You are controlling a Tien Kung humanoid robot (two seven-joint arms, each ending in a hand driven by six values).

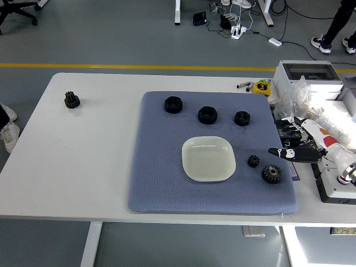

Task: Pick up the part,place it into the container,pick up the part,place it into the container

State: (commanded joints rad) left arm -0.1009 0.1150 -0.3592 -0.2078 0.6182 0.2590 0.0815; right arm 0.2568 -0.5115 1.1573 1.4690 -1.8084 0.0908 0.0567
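A white square dish [208, 159], the container, lies empty in the middle of a blue-grey mat [161, 178]. Two black gears sit to its right: a small one [253, 161] and a larger one [271, 173]. Three black hex nuts [173, 104] [207, 115] [242, 118] line the mat's far side. Another black gear [72, 100] rests alone on the bare table at far left. My right hand [286, 143] hovers at the mat's right edge, just right of and above the two gears, fingers spread and holding nothing. The left arm is out of sight.
Clutter fills the table's right end: a grey box [306, 75], crumpled plastic bags [295, 100], a yellow tape measure [261, 88] and a white device [339, 189]. A person's shoes [332, 43] show on the floor at top right.
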